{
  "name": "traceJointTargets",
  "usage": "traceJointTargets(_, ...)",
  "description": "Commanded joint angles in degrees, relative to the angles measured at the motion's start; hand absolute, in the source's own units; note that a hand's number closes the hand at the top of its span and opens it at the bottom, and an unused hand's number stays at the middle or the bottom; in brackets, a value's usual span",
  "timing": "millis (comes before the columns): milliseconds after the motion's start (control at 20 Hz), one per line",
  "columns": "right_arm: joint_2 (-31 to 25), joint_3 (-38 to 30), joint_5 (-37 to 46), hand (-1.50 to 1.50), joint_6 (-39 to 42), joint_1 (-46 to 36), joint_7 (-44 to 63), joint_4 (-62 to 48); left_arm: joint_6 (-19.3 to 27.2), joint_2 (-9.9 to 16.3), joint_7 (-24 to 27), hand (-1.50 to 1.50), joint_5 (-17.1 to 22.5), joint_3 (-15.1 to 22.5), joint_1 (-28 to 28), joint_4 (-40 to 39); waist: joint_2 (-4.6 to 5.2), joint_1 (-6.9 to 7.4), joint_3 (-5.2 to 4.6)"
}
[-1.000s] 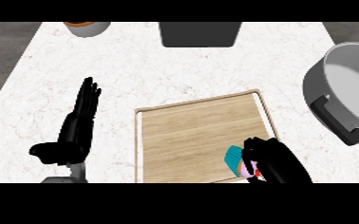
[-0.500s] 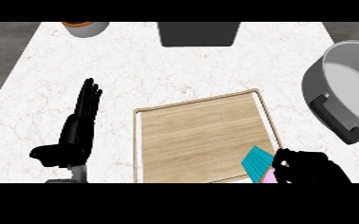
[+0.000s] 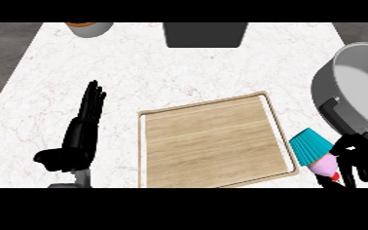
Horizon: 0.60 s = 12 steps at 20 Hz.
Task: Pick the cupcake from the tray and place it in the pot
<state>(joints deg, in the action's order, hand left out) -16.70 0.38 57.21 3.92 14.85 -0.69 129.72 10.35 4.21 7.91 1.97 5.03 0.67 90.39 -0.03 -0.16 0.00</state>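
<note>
The cupcake has a teal wrapper and pink frosting and is held tipped, frosting end down. My right hand is curled round its frosting end at the lower right, just off the right edge of the wooden tray. The grey pot stands at the right edge, a little beyond the hand, with a black handle pointing toward me. My left hand rests open on the counter left of the tray, fingers straight and pointing away.
A dark square container stands at the back centre. A grey bowl with an orange inside sits at the back left. The white marble counter spreads between them and the tray.
My right hand has carried the cupcake to the right, off the tray's lower right corner and toward the pot. The left hand has stayed where it was.
</note>
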Motion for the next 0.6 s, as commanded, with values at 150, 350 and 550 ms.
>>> traceJointTargets(150, -3.6, -14.3, -7.4, 1.5, 1.2, -10.3, -1.4, -13.2, 0.4, 0.3, -3.1, 0.0, -0.2, -1.2, -2.5, 1.2, 0.08, 0.28, 0.03)
traceJointTargets(350, -8.3, -21.1, -11.2, 1.5, -0.7, -16.4, -7.9, -26.6, -0.9, -0.3, -0.1, 0.0, 0.1, -0.9, -1.2, -0.6, 0.18, 0.41, 0.04)
traceJointTargets(550, -12.6, -24.5, -12.7, 1.5, 1.3, -21.4, -9.5, -33.2, -1.7, 1.3, -1.9, 0.0, 0.8, -3.6, -4.3, -2.4, 0.11, 0.25, 0.01)
